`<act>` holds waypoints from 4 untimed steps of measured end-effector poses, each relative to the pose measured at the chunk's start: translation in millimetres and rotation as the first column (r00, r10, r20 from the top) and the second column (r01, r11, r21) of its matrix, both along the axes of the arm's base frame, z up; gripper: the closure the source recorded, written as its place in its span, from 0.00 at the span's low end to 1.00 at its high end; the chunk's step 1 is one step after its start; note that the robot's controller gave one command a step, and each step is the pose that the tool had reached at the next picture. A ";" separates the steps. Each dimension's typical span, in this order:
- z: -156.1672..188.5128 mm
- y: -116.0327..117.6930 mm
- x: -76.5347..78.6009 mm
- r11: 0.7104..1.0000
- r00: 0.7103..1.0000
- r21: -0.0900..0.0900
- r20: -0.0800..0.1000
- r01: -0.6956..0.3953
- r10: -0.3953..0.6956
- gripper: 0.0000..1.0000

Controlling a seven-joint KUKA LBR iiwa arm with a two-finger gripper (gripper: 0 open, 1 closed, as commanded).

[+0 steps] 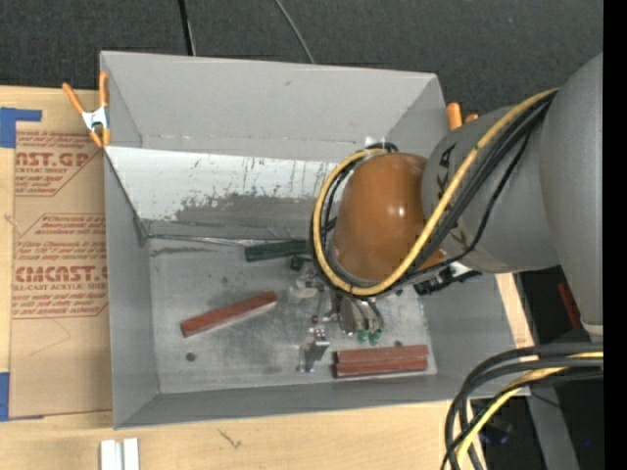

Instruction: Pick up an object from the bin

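The grey metal bin (123, 311) sits with its sloped left wall bare. On the floor left of centre lies a flat reddish-brown stick (227, 314), tilted so that its right end points up toward the back. Just below its left end there is a small dark speck (191, 357) on the floor. Farther back, close under the scuffed rear wall, a dark green pen (275, 252) lies almost level.

Right of the pen, the arm reaches in under its rounded orange cover (377, 218), ringed by yellow and black cables (323, 213). The jaws hang below that cover, low over the floor in the right half of the bin, between the two reddish-brown pieces. Whether they are open or closed cannot be told, since the cover and the metal parts around them hide the gap.

Nearest to them is a reddish-brown block (382, 361), lying level along the front wall, just below and to their right. A tiny green bit (370, 337) shows just above that block.
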State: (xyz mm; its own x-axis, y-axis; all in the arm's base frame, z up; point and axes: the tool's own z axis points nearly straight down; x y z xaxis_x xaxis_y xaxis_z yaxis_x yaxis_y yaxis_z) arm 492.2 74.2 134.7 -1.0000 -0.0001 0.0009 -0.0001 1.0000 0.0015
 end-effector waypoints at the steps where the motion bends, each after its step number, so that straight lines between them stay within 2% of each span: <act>1: 0.0 0.0 0.0 1.000 1.000 0.000 0.000 0.000 0.000 0.00; 2: -58.5 54.9 44.7 0.998 0.998 0.001 0.010 -0.058 0.058 1.00; 3: -58.5 54.8 44.7 0.998 0.998 0.001 0.010 -0.058 0.058 1.00; 4: 72.1 52.4 40.0 0.996 0.996 -0.002 0.003 -0.094 0.094 1.00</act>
